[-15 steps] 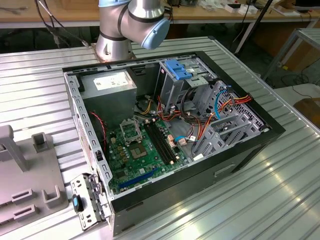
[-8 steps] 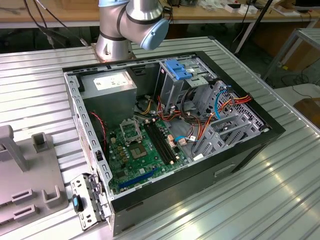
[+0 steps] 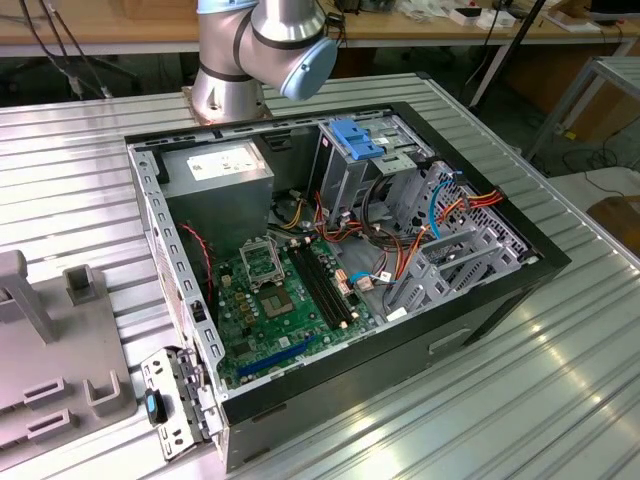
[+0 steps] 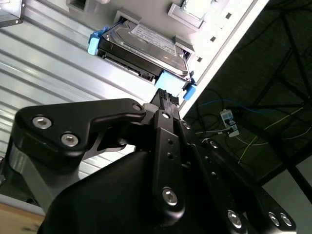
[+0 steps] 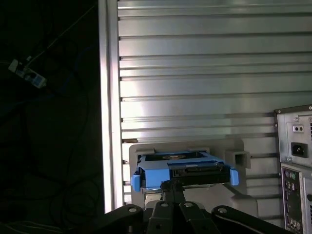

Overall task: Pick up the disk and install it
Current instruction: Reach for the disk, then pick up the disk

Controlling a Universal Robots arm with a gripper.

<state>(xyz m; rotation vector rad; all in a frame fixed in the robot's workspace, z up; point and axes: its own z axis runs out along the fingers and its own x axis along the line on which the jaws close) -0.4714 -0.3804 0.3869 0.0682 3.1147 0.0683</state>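
While disk [image 5: 183, 168] is standing on edge in grey holder [image 5: 235, 158] on ribbed table [image 5: 195, 58], near computer case [image 5: 295, 146], gripper [image 5: 171, 187] is hanging right at middle of disk's blue front rail in first wrist view. Gripper is standing shut, not holding rail. Judging step in hand as grasp: keeping gripper centred on rail, coming in straight, squeezing evenly so disk is not tilting or jamming against holder walls when lifting.
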